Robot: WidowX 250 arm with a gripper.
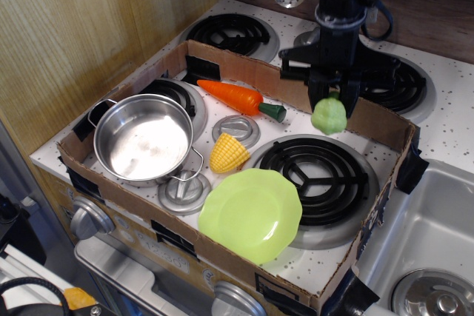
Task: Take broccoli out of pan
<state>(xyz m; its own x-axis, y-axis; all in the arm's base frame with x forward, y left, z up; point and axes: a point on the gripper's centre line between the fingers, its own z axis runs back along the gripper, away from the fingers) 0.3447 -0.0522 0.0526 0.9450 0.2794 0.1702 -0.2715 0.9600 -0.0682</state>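
Observation:
The pale-green lumpy broccoli [329,116] hangs in my gripper [331,103], which is shut on it from above. It is held in the air above the far right of the cardboard tray, just over the back edge of the big black burner [312,175]. The shiny steel pan [144,138] with wire loop handles stands empty at the tray's left, far from the gripper.
A carrot [238,98], a corn cob [228,153] and a lime-green scalloped plate [250,214] lie inside the cardboard tray [348,113]. Silver discs [237,128] sit between the burners. A wooden wall is at the left, a sink [437,234] at the right.

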